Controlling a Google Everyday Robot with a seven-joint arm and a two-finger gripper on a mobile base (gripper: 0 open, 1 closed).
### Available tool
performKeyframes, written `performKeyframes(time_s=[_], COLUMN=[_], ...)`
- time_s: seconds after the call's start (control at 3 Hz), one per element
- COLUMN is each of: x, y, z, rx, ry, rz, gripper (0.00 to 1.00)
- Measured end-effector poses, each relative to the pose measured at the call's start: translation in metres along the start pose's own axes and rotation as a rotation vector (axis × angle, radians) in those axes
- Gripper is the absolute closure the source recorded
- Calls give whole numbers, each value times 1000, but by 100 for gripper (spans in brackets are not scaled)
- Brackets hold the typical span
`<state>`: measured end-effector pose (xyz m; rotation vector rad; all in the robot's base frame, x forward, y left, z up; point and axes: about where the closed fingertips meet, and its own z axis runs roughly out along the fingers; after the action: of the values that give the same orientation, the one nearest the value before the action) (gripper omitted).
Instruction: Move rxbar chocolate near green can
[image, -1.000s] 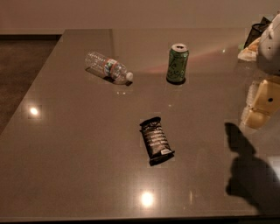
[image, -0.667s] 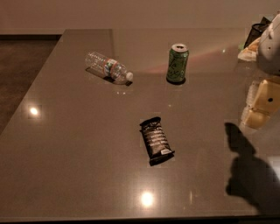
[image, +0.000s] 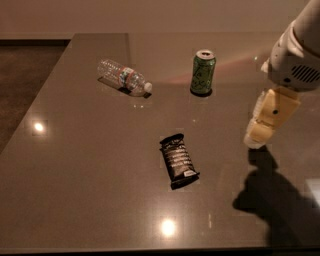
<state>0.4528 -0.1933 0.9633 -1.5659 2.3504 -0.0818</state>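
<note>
In the single camera view, the rxbar chocolate (image: 179, 161) is seen lying flat on the worktop (image: 85, 170), near its middle, with one crimped end turned toward the far side. The green can (image: 203, 72) is stood upright well beyond it, toward the far edge and slightly to the right. A clear plastic bottle (image: 124, 77) is laid on its side to the left of the can, apart from both.

The claw (image: 256, 136) is held at the right side of the view, above the worktop and well apart from the bar, hanging below the white arm (image: 296, 55). It is spread wide open. Nothing is seen to be carried in it. Its shadow (image: 270, 195) is cast on the worktop below and in front of it.

Compared with a second ago, the claw and arm have been brought inward from the right edge, somewhat closer to the bar. The bar, the can and the bottle have not been shifted at all.

From this it is judged that only the approach has been begun. The bar has not yet been reached or gripped, and the gap between bar and can is as wide as it was, so the whole of the move is still to be done.
</note>
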Motion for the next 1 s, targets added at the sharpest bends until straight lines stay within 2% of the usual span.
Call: performKeyframes(time_s=[0.33,1.0], x=[-23,-51], y=[4,23], z=[36,89], rx=[-5,-42], ry=[21,38], rz=[159,405], gripper=[0,0])
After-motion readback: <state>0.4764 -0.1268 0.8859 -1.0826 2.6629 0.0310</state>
